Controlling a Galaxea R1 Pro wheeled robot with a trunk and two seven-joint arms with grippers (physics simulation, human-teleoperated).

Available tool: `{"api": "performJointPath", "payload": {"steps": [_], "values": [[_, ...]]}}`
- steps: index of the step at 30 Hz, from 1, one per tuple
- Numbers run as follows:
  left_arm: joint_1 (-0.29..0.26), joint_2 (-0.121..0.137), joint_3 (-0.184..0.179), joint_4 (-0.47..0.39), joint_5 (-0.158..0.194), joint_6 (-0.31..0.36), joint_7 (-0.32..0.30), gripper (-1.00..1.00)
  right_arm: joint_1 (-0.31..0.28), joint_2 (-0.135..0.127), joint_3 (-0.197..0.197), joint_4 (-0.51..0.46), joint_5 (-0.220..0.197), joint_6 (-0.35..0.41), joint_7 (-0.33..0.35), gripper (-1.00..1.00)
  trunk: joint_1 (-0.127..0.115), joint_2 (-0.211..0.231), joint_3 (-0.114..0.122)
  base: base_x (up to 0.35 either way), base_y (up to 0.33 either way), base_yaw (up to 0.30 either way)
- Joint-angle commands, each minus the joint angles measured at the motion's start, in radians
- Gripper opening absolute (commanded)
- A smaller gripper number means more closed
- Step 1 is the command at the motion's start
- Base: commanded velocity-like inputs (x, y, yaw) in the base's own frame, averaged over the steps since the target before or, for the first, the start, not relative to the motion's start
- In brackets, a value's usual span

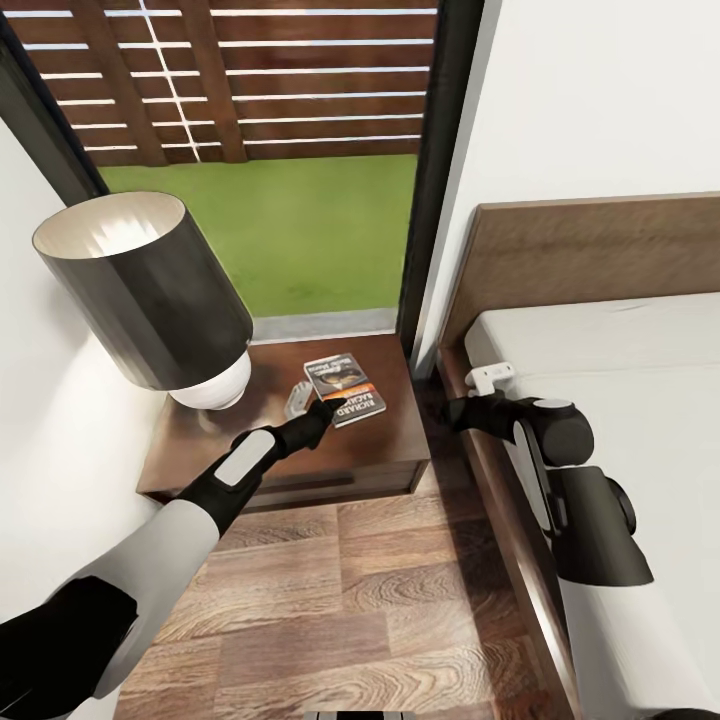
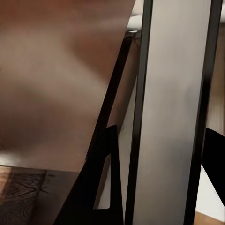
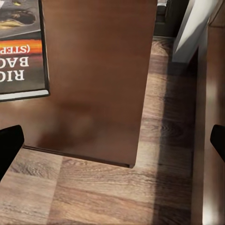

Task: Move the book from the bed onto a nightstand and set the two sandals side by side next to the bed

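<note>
Two grippers, listed in turn. Left gripper point(image 1: 322, 407): at the end of the black-and-white left arm point(image 1: 215, 485), low over the nightstand point(image 1: 395, 450), its black tip at the near left edge of the book point(image 1: 346, 389); whether the jaws are released or clenched cannot be told from here, nor whether they touch the cover. Right gripper point(image 3: 112, 140): spread wide, both black fingertips point(image 3: 9, 147) far apart at the edges of the right wrist view, nothing between them; in the head view it hangs over the gap between nightstand and bed point(image 1: 620, 380), beside the bed frame.

Book: flat between the left gripper's fingers, just above the nightstand top, toward its right half, dark cover with an orange band and white lettering facing up; one corner of it appears in the right wrist view point(image 3: 23, 51).

Nightstand: glossy reddish-brown, set in the corner by the window. Lamp point(image 1: 150, 290) with a dark cylindrical shade and white base stands on its left part, apart from the book.

Bed: brown headboard, off-white mattress, to the right of the nightstand. Wood-plank floor point(image 1: 340, 600) between them and in front. Window point(image 1: 260, 150) behind, showing green grass and a slatted brown fence.
</note>
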Motion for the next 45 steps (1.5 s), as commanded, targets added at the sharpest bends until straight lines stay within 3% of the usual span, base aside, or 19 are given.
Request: {"api": "performJointPath", "payload": {"steps": [1,20,45], "values": [[-0.001,0.0,-0.002,0.003,0.005,-0.002,-0.006,-1.0,-0.004,-0.001,0.001,-0.001,0.011,0.003,0.008,1.0,0.0,0.0,-0.001,0.0,0.0,0.0],[0.001,0.002,-0.003,0.029,0.005,-0.017,-0.049,-1.0,-0.041,-0.003,0.001,-0.001,0.011,0.003,0.008,1.0,0.0,0.0,-0.001,0.009,0.002,0.0],[0.001,0.002,-0.003,0.036,0.008,-0.019,-0.046,-1.0,-0.059,-0.011,0.0,-0.001,0.011,0.003,0.008,1.0,0.0,0.0,-0.001,0.167,0.097,0.0]]}}
